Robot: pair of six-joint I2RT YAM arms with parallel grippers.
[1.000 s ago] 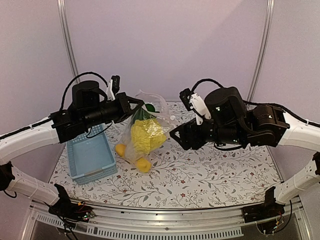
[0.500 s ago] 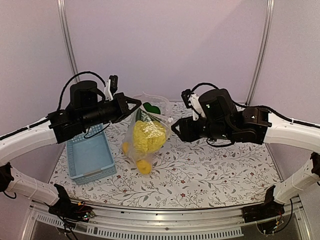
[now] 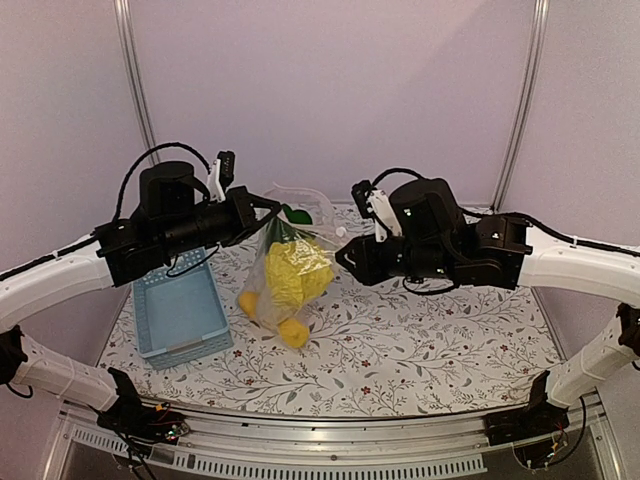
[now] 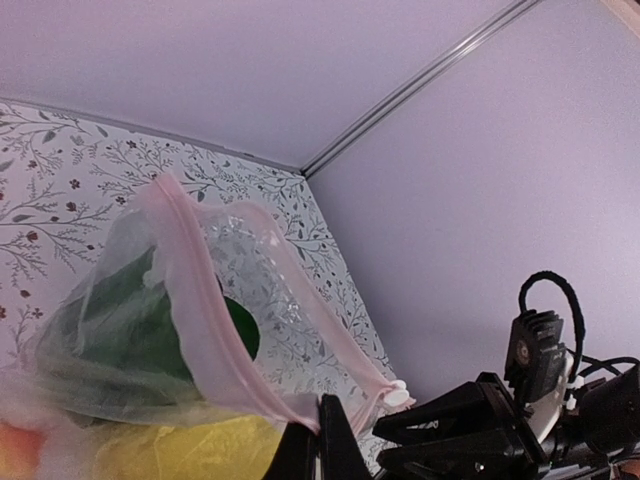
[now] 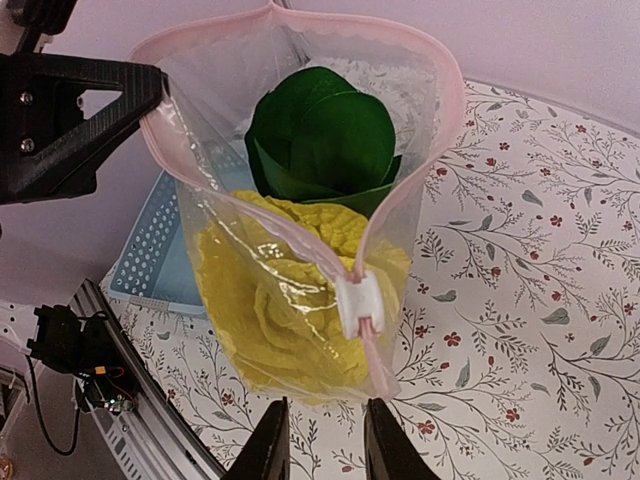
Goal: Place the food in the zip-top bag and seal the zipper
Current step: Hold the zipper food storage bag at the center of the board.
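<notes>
The clear zip-top bag (image 3: 262,262) hangs above the table from my left gripper (image 3: 270,209), which is shut on its pale-pink zipper strip (image 4: 205,340) at one end of the mouth. The mouth gapes open. Inside are the dark-green bok choy (image 5: 320,140), the yellow napa cabbage (image 5: 290,300) and, at the bottom, a yellow fruit (image 3: 294,333) and a second fruit (image 3: 247,300). A white slider (image 5: 358,305) sits at the other end of the zipper. My right gripper (image 5: 322,445) is open just short of the slider, touching nothing.
The light-blue slotted basket (image 3: 180,315) stands on the floral table cloth (image 3: 420,340) left of the bag. Metal frame posts (image 3: 135,90) and purple walls close in the back and sides.
My right gripper has moved left and forward, up close to the slider end of the bag. The hanging bag has swung a little in the left gripper's hold.
</notes>
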